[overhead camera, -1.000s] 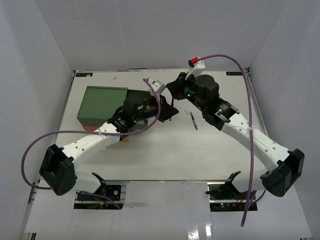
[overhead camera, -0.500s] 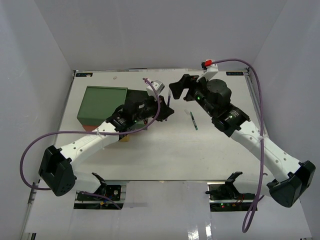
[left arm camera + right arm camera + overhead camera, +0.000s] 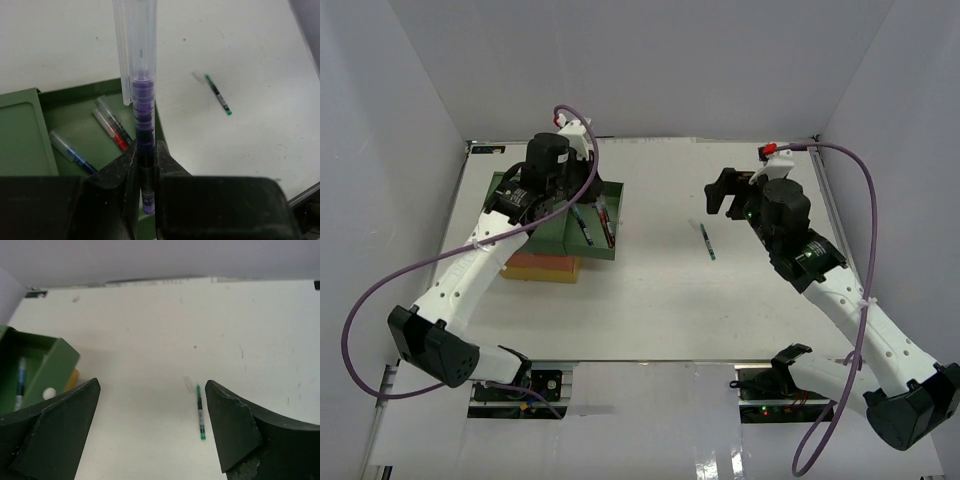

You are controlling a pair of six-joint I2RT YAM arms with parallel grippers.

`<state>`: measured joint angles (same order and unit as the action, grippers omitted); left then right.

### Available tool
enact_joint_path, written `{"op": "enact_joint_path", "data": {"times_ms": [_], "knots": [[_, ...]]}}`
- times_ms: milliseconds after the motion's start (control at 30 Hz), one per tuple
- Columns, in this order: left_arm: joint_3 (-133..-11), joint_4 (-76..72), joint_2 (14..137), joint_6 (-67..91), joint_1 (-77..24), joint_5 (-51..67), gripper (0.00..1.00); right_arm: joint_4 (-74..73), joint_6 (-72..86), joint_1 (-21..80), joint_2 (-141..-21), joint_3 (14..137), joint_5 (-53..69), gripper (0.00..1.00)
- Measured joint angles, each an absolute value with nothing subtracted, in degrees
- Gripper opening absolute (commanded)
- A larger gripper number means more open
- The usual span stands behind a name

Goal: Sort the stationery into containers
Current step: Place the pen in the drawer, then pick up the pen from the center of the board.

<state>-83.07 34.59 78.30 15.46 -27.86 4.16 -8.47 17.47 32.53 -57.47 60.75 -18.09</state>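
While the handover is fresh: a second ago both grippers met at mid-table; now the arms stand well apart and the purple pen (image 3: 141, 90) rides with the left one.
Overhead, left gripper (image 3: 568, 195): poised over the pulled-out green drawer (image 3: 610, 205), top of the container stack (image 3: 505, 190), above the red-orange tier (image 3: 535, 260) and yellow tier (image 3: 550, 272). Its fingers are hard to read from here.
Overhead, right gripper (image 3: 725, 192): drawn back to the far right, fingers spread wide, nothing between them.
Overhead, green pen (image 3: 706, 241): alone on the table (image 3: 650, 290) between the arms. Its long axis runs roughly near-to-far, clear cap at the far end, green tip toward the arm bases.
Left wrist, purple pen: pinched near its tail by narrow, closed fingers (image 3: 167, 165). Its long axis runs straight out along them, clear cap leading, with the drawer's right rim below.
Left wrist, drawer: a red-inked pen (image 3: 114, 131) and a blue-inked pen (image 3: 72, 151) lie inside.
Right wrist, fingers (image 3: 65, 415): wide apart and empty, framing the green pen on the table.
What it means: the purple pen looks one release from sorted; the green pen seems next, best gripped across its barrel.
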Motion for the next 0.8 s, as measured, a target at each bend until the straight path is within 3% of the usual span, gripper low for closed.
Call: {"op": "enact_joint_path", "data": {"times_ms": [267,533,800], "knots": [[-84.47,44.66,83.88,13.93,-26.41,4.10,0.26,-12.08,17.08,29.52,-58.89,52.38,-17.10,0.91],[-85.30,47.83,86.21,13.45,-26.35,4.05,0.54,-12.29,15.55,28.23,-62.46,49.78,-16.47,0.95],[-90.39,46.98,85.52,13.13,-26.35,4.40,0.72,-12.16,13.58,28.14,-70.74,49.04,-16.08,0.99]]}}
